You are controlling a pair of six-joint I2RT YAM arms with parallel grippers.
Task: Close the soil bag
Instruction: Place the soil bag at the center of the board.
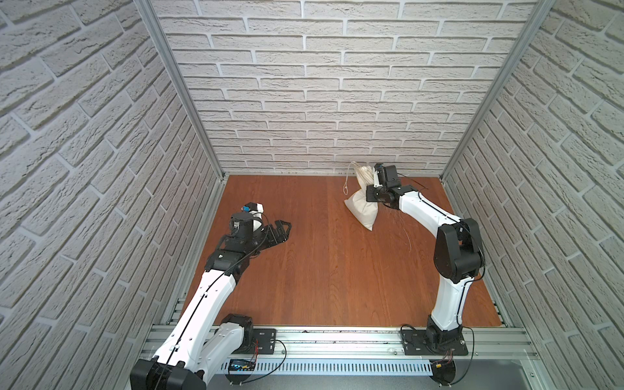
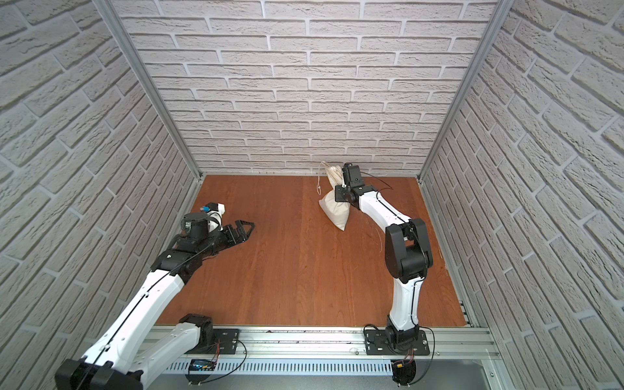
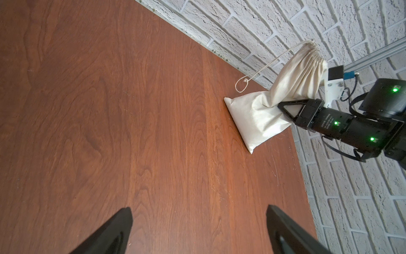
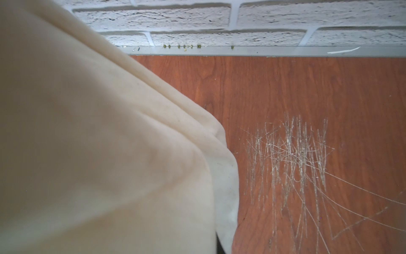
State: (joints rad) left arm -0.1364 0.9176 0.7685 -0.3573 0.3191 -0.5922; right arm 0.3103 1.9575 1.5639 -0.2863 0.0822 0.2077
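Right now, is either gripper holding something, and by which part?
The right gripper is shut on the soil bag, pinching its narrowed cloth between the filled bottom and the gathered mouth. The left gripper is open and empty.

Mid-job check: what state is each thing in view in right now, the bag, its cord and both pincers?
Cream cloth drawstring soil bag: base lying on the wooden table, upper part raised, neck gathered.
Thin white knotted cord: slack, dangling from the neck, unheld.
Right pincer: shut on the bag's waist.
Left pincer: open, empty, well away from the bag.
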